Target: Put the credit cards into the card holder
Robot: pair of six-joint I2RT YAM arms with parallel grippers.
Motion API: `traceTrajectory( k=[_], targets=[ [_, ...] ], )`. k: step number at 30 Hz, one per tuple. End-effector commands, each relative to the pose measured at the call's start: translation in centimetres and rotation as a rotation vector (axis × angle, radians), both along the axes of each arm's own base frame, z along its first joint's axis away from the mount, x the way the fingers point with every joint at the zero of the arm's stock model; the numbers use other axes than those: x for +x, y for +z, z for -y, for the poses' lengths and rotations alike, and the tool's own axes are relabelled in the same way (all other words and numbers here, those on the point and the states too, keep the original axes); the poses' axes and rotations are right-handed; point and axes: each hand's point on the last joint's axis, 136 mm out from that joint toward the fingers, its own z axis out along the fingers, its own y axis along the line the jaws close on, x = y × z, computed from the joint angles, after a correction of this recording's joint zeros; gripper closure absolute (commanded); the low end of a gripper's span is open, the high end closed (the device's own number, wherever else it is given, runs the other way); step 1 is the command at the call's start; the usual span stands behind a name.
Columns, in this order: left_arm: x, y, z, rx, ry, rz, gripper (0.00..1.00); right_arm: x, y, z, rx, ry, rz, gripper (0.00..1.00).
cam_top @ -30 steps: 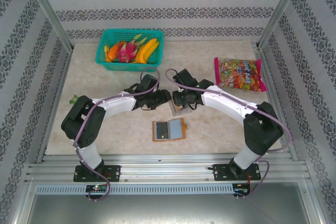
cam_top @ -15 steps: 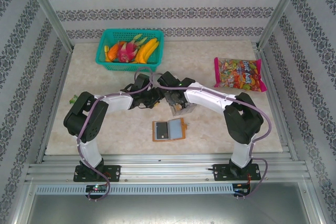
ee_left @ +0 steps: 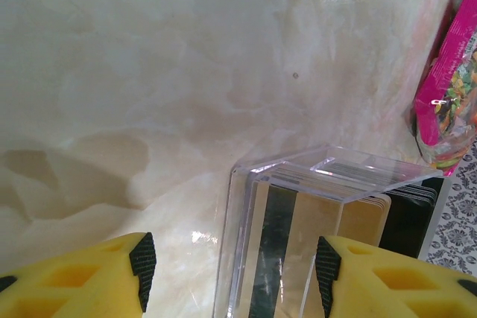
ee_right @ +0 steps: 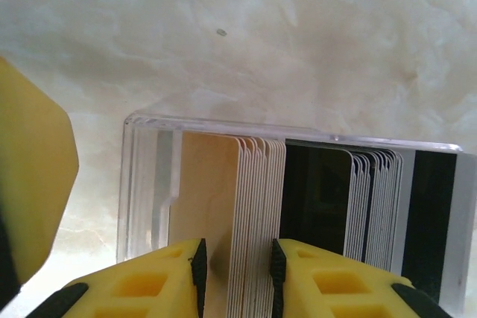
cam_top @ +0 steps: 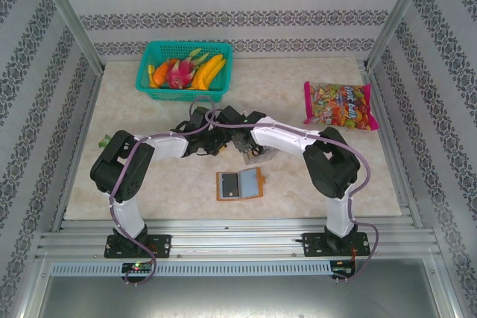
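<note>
Barely started: our narrow right hand (ee_right: 235,266) perhaps pinches thin beige plastic cards (ee_right: 261,184) in their clear box (ee_right: 145,184); left hand (ee_left: 231,266) wide; orange-brown wallet (cam_top: 240,185), at six o'clock, waits.

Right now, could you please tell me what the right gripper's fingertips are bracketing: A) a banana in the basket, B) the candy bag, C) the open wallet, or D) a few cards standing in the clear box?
D: in the right wrist view the right gripper has a fingertip on either side of a few pale credit cards standing on edge in the clear box.
</note>
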Motion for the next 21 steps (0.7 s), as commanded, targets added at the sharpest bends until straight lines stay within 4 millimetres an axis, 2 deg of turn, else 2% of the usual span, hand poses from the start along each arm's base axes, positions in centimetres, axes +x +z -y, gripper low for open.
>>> traceTrajectory(
  k=[1, 5, 10, 21],
  targets=[
    [0.5, -0.2, -0.3, -0.011, 0.016, 0.01, 0.39, 0.0, -0.5, 0.8, -0.107, 0.018, 0.011, 0.69],
    [0.3, -0.2, -0.5, -0.007, 0.025, 0.01, 0.39, 0.0, -0.2, 0.6, -0.099, 0.021, 0.017, 0.7],
    [0.2, 0.0, -1.0, 0.005, 0.039, 0.013, 0.39, 0.1, 0.6, 0.9, -0.116, 0.015, 0.05, 0.77],
    [0.1, 0.3, -1.2, 0.008, 0.036, 0.018, 0.39, 0.1, 1.7, 1.3, -0.112, 0.015, 0.083, 0.78]
  ],
)
